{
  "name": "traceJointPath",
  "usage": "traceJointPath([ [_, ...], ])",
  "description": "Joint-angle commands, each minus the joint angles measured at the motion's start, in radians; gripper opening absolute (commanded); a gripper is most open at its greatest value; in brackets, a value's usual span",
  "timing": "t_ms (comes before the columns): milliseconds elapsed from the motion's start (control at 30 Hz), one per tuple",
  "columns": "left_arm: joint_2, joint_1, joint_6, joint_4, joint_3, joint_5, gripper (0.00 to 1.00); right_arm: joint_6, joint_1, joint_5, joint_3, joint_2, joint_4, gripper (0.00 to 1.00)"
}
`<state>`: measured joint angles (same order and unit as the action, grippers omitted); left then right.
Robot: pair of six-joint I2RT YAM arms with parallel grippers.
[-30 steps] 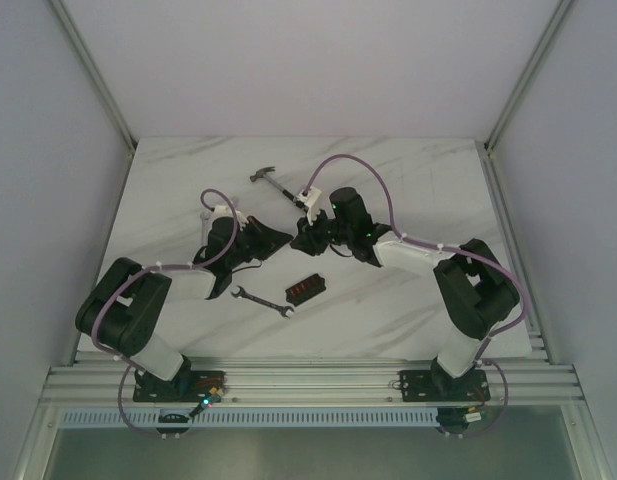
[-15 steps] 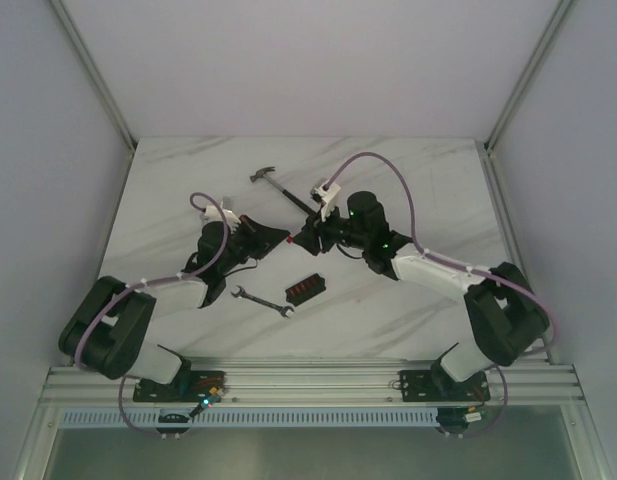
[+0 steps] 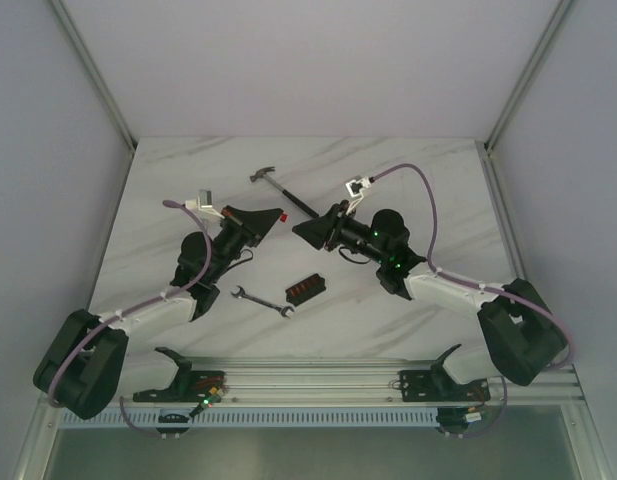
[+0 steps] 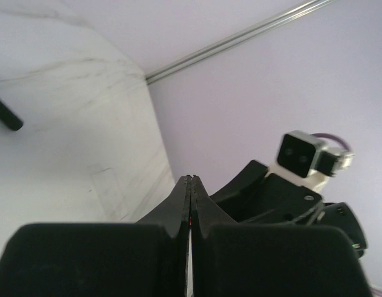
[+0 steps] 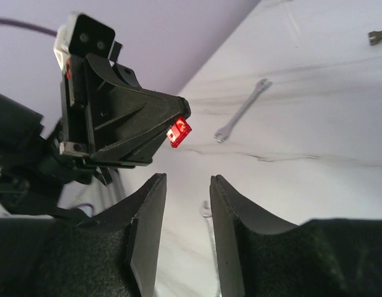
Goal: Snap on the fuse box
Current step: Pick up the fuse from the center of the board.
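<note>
The fuse box (image 3: 305, 288), a small black box with rows of red fuses, lies on the table between the arms and shows in neither wrist view. My left gripper (image 3: 276, 214) is raised above the table, shut on a tiny red fuse (image 3: 282, 214). The right wrist view shows that fuse (image 5: 179, 132) sticking out of the left fingertips (image 5: 172, 110). The left wrist view shows my left gripper (image 4: 190, 180) closed with a red sliver between the fingers. My right gripper (image 3: 298, 230) faces it a short way off, open and empty, as the right wrist view (image 5: 187, 179) shows.
A silver wrench (image 3: 260, 300) lies just left of the fuse box and also shows in the right wrist view (image 5: 242, 111). A hammer (image 3: 278, 185) lies further back on the marble table (image 3: 418, 190). Walls enclose the table on three sides.
The two grippers were together over the table's middle; they have drawn apart and lifted. The left one has moved left and back with the red fuse, and the right one has turned.
</note>
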<state>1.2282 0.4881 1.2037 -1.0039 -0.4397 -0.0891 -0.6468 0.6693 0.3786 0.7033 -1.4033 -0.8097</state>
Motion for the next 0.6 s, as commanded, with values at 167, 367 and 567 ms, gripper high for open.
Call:
traceJointPath([
  [167,-0.009,0.03,0.073,-0.189,0.017,0.044,0.0,-0.27,-0.02,0.049,0.0,-0.042,-0.32,0.36],
  [367,0.001,0.053,0.09,-0.237,0.013,0.038,0.0,-0.319,-0.021,0.066,0.021,-0.082,-0.37,0.34],
  [567,0.008,0.067,0.094,-0.244,0.007,0.035,0.0,-0.327,-0.028,0.086,0.028,-0.088,-0.404,0.32],
])
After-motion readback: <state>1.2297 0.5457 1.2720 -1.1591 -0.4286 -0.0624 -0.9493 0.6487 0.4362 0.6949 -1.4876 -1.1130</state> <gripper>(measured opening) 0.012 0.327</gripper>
